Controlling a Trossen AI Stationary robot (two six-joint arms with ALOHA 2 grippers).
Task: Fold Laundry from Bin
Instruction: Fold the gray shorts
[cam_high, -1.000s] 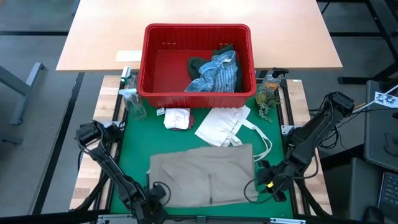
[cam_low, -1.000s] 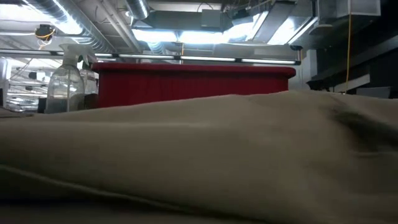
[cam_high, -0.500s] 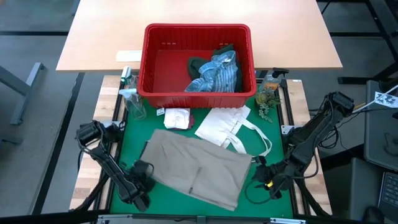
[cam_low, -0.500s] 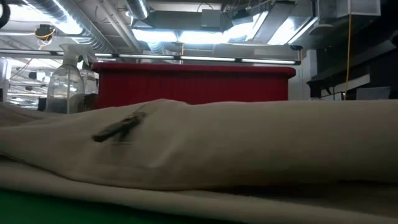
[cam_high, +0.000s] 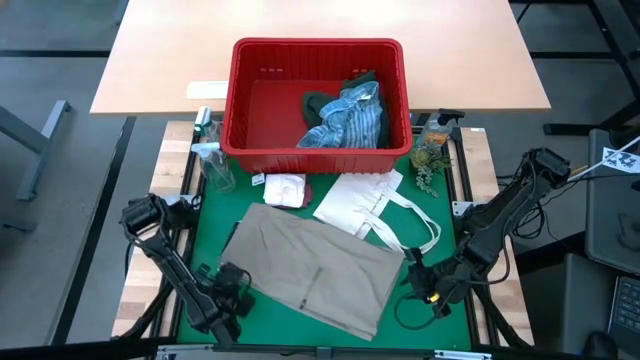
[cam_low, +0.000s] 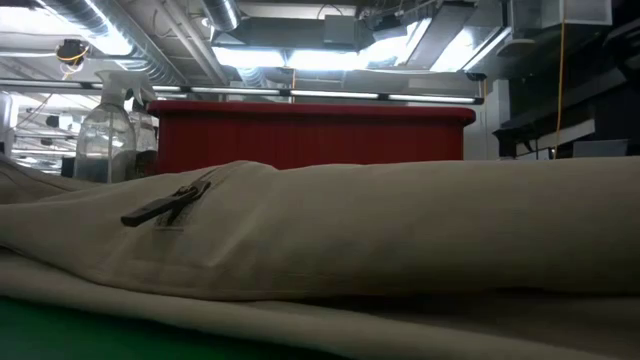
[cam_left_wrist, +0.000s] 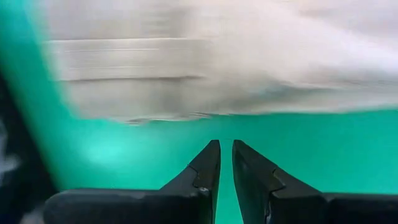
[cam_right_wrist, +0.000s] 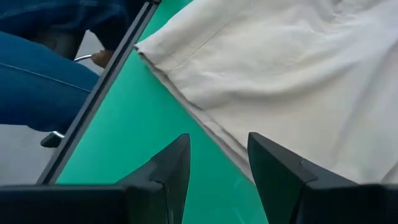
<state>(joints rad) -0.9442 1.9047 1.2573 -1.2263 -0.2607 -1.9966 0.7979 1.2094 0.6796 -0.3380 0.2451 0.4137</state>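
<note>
I've spread the flat tan cloth garment (cam_high: 315, 275) for folding; left pincer (cam_left_wrist: 225, 163) nearly closed, apparently empty, right pincer (cam_right_wrist: 217, 158) partly open, both beside it.

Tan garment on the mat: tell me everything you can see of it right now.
The tan garment is a plain woven-looking cloth with stitched seams and a hem, spread nearly flat and skewed on the green mat, in front of the red bin. A small dark tab lies on its surface. Its far corner lies close to the white tote bag. Neither hand holds it: the left hand is nearly shut at one edge, the right hand open beside the other.
</note>
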